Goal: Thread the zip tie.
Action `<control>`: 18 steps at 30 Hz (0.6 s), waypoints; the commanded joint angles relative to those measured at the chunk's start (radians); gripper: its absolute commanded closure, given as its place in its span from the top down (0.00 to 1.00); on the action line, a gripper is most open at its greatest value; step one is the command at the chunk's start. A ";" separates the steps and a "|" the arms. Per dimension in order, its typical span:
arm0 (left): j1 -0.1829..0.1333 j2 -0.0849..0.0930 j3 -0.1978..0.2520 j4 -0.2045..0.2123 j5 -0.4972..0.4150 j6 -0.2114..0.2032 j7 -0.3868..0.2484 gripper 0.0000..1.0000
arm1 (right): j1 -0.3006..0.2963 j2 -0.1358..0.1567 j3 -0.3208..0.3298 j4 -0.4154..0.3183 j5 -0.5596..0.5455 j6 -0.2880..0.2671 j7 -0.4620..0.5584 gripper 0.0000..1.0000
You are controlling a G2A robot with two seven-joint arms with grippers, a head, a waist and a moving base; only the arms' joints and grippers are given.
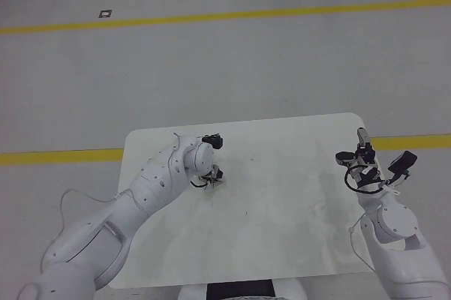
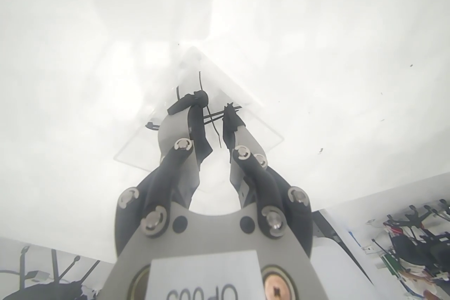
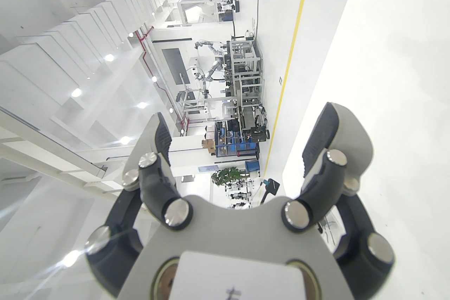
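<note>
Hidden: parts of the zip tie (image 2: 214,118) run behind the left gripper (image 2: 215,106) fingertips; its head is hard to make out.
Zip tie: thin, black, strands crossing, on a clear sheet (image 2: 253,125), left-centre of the table (image 1: 285,210).
Left jaws: narrowly apart, straddling the strands.
Right gripper (image 3: 239,136): spread wide, empty, at the table's right edge.
</note>
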 commanded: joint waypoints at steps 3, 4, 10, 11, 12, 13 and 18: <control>-0.009 -0.011 0.011 0.027 -0.004 -0.003 0.008 0.14 | 0.000 0.000 0.000 0.000 0.000 0.000 0.000 1.00; -0.011 -0.014 0.014 0.034 -0.006 -0.003 0.009 0.14 | 0.000 0.000 0.000 0.000 0.000 0.000 0.000 1.00; -0.019 -0.028 0.028 0.066 -0.011 -0.005 0.013 0.13 | 0.000 0.000 0.000 0.000 0.000 0.000 0.000 1.00; -0.021 -0.031 0.030 0.072 -0.013 -0.007 0.014 0.13 | 0.000 0.000 0.000 0.000 0.000 0.000 0.000 1.00; -0.022 -0.032 0.031 0.077 -0.014 -0.008 0.016 0.12 | 0.000 0.000 0.000 0.000 0.000 0.000 0.000 1.00; -0.023 -0.034 0.032 0.082 -0.015 -0.008 0.017 0.11 | 0.000 0.000 0.000 0.000 0.000 0.000 0.000 1.00; -0.027 -0.044 0.039 0.108 -0.023 -0.019 0.029 0.08 | 0.000 0.000 0.000 0.000 0.000 0.000 0.000 1.00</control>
